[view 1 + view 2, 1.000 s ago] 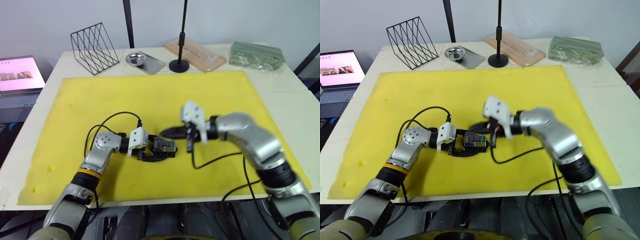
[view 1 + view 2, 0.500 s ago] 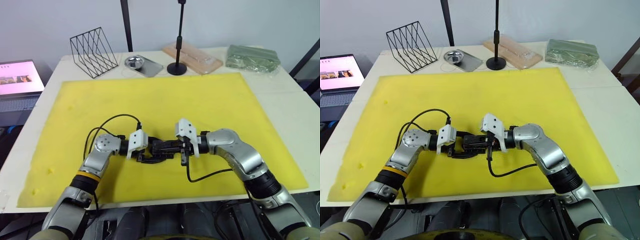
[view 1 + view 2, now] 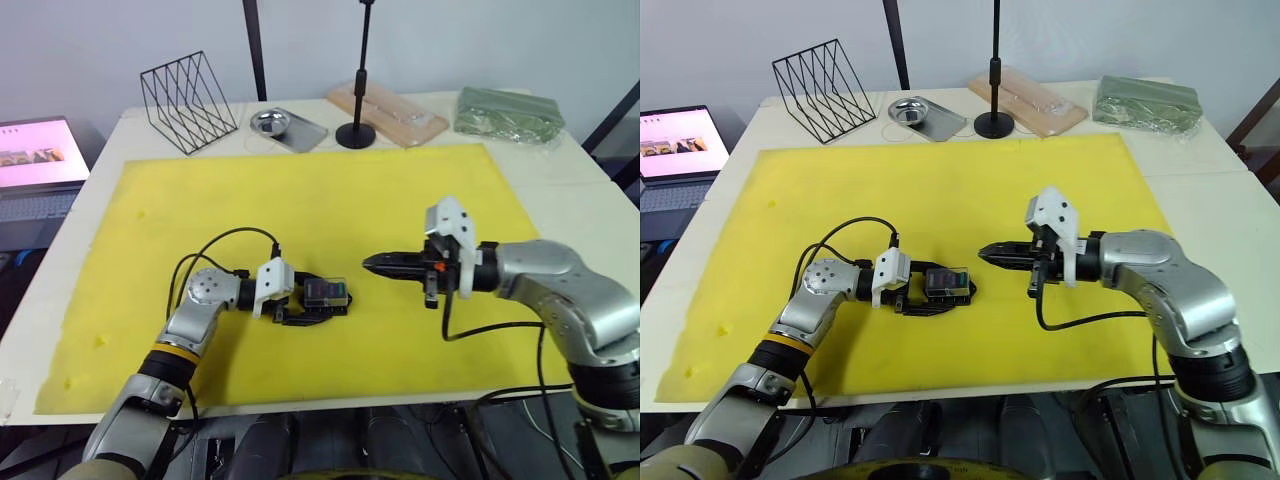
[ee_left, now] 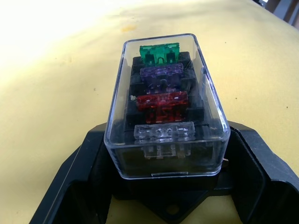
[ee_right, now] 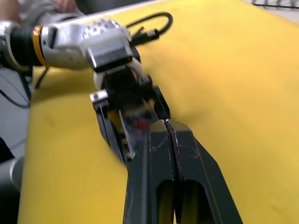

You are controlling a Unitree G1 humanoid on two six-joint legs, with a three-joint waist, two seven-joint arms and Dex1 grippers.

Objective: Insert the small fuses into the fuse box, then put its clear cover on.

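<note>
Having drawn back from the fuse box [image 3: 325,293] with fingers pressed together, the right gripper [image 3: 372,265] leaves the clear cover [image 4: 167,105] seated over the small fuses [image 4: 161,103], the left gripper [image 3: 322,311] bracing the box, so the task looks finished.

Bare yellow mat [image 3: 400,200] lies open between the covered fuse box [image 3: 326,293] and right gripper [image 3: 372,265].

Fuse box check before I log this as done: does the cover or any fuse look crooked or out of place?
Nothing stands out. The clear cover sits square over the fuse box, with green, purple, red and clear fuses seated in a row beneath it.
</note>
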